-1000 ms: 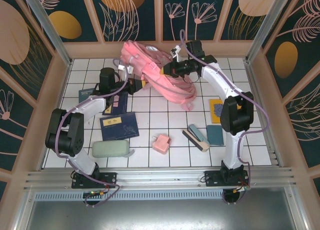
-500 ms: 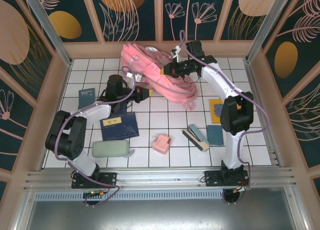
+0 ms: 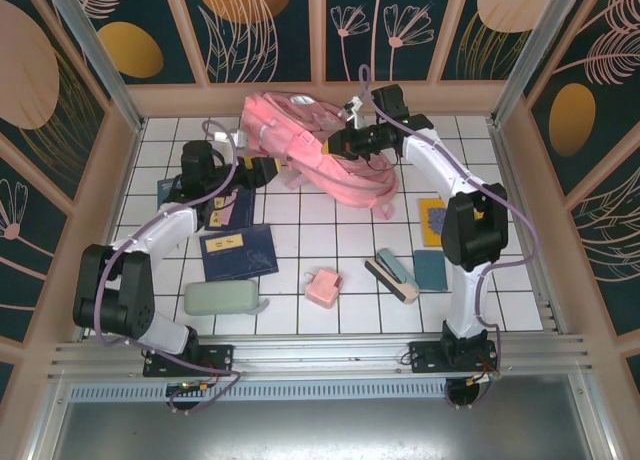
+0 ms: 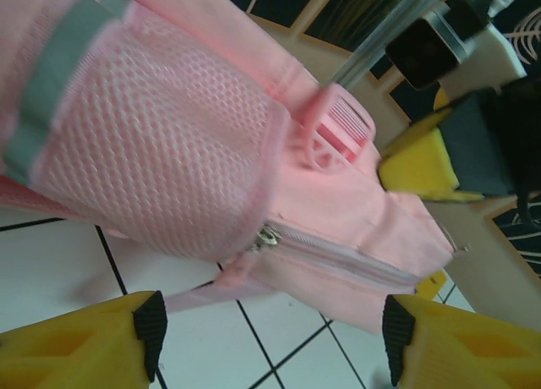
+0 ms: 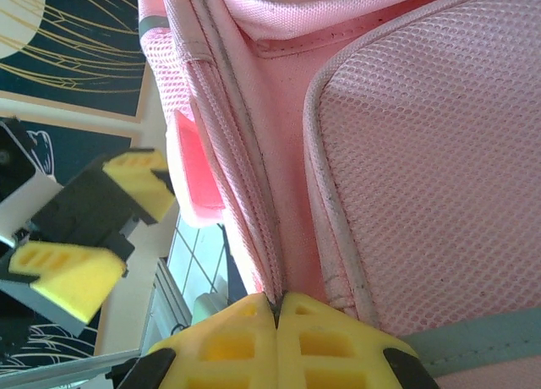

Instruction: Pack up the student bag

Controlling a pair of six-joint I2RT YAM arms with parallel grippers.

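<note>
1. The white-tiled table (image 3: 350, 315) carries everything.
2. The bag (image 3: 330, 165) lies crumpled at the far middle of the table, with its straps (image 3: 372, 195) spilling off its near right side.
3. The left arm (image 3: 160, 225) reaches in from the bag's left and covers part of a dark book (image 3: 236, 208).
4. The right gripper (image 3: 330, 145) sits on the bag's top, coming in from the right. Its jaws are pressed together on the bag at the zip seam (image 5: 258, 228), beside a mesh panel (image 5: 431, 169). What is pinched inside them is the seam's fabric.
5. The left gripper (image 4: 270, 330) is just left of the bag with its jaws spread wide and nothing between them. The mesh pocket (image 4: 161, 152) and zip (image 4: 338, 254) lie ahead of its fingers, apart from them.
6. A blue book (image 3: 238, 252) lies near-left of the bag, and a smaller one (image 3: 172, 190) lies farther left.
7. A green case (image 3: 222, 298) lies beyond the blue book from the bag.
8. A yellow card (image 3: 433, 220) is right of the straps, and a teal pad (image 3: 431, 270) is nearer than it.
9. A slim case (image 3: 393, 275) is beside the pad.
10. A pink box (image 3: 323, 287) lies straight toward the near edge from the bag.
</note>
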